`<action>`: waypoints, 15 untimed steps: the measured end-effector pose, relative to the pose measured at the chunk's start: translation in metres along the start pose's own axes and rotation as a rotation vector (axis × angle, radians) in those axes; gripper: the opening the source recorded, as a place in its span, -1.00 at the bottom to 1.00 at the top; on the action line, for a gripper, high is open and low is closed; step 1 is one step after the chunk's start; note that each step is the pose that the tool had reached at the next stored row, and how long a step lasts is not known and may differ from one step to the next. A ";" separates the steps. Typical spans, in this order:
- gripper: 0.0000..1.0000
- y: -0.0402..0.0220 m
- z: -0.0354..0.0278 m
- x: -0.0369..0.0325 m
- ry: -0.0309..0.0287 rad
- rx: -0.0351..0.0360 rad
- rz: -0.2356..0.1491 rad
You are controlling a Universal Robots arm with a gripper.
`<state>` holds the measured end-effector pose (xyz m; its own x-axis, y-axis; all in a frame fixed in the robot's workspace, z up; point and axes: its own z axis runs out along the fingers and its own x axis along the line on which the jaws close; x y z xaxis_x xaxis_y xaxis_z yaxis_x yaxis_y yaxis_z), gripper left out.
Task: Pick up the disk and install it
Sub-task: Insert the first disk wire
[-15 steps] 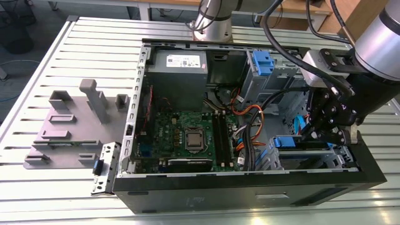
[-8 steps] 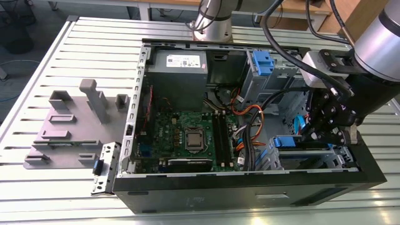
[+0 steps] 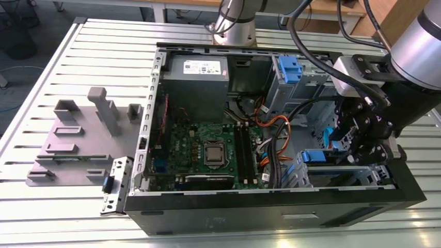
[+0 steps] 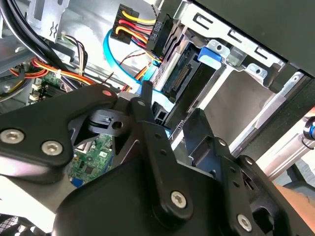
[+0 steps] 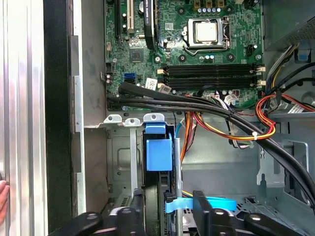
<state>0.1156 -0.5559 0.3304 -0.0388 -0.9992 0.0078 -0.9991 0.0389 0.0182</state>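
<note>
The disk [image 3: 313, 155] sits edge-on in the drive cage at the exterior view's right, inside the open computer case [image 3: 276, 204]. Its blue handle end [image 5: 159, 150] points away from my wrist. In the second wrist view its connector end [image 4: 183, 74] shows beside a silver side and a blue tab. My black gripper [image 3: 342, 144] reaches down into the cage from the exterior view's right. In both wrist views the fingers [image 5: 203, 212] stand on either side of the disk's near end, open.
Black, orange and yellow cable bundles [image 5: 221, 113] cross just beside the cage, over the green motherboard [image 3: 206, 150]. The grey power-supply box [image 3: 196, 77] and a tall blue latch [image 3: 288, 70] stand at the case's far side. A grey fixture plate [image 3: 76, 139] lies on the slatted table.
</note>
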 end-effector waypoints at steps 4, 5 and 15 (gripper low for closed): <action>0.05 0.0000 0.0001 0.0000 -0.0001 0.0000 0.000; 0.05 0.0000 0.0001 0.0000 0.0000 0.0000 0.000; 0.05 0.0003 -0.0153 0.0001 -0.0004 0.0000 0.000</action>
<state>0.1156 -0.5559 0.3457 -0.0388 -0.9992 0.0073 -0.9991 0.0390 0.0182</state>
